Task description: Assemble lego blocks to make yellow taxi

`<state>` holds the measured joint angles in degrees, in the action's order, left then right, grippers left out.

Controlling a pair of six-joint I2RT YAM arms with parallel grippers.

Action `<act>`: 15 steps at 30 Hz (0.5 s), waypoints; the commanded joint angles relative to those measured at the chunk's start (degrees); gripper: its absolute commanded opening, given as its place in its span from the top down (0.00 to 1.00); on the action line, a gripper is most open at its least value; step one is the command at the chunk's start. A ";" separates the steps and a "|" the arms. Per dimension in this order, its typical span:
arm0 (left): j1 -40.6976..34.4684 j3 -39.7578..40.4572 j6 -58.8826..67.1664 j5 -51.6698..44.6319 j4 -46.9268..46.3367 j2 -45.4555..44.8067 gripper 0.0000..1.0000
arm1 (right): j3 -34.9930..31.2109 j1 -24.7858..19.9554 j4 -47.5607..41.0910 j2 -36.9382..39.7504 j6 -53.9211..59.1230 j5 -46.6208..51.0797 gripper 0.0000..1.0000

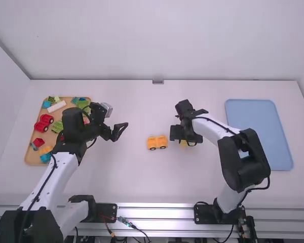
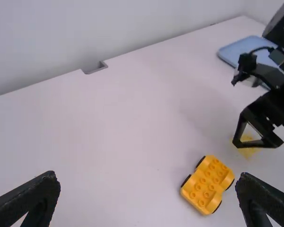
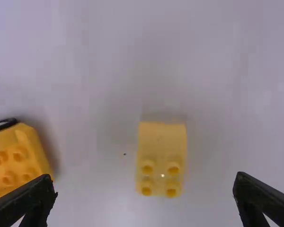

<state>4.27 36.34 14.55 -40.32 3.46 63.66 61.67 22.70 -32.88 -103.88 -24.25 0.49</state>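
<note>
My left gripper is open above the table between the wooden tray and the orange wheeled base. In the left wrist view my left gripper has nothing between its fingers, and the wheeled base lies beyond them, studs up. My right gripper hangs over a small yellow block, right of the base. In the right wrist view that yellow block lies on the table, midway between the spread fingers of my right gripper and untouched; part of the wheeled base shows beside it.
A wooden tray at the left holds several loose toy pieces, among them a red car and a white brick. The left arm leans over its right part. A blue tray lies at the right, behind the right arm.
</note>
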 commanded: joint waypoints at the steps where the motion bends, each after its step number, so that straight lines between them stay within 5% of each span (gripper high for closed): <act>1: -0.13 -0.42 -0.09 -1.22 0.00 0.22 0.01 | -3.39 -0.96 1.68 -0.15 0.07 -2.21 0.01; 10: -0.15 -0.42 -0.09 -1.22 -0.15 0.22 0.01 | -7.15 -0.20 6.25 -0.17 0.04 -2.60 0.02; 15: -0.04 -0.42 -0.09 -1.22 -0.22 0.22 0.01 | -7.87 -0.63 6.99 -0.22 -1.42 -1.57 0.19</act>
<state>4.27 36.34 14.55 -40.38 3.36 63.66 54.52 22.24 -25.76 -103.88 -24.29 -1.93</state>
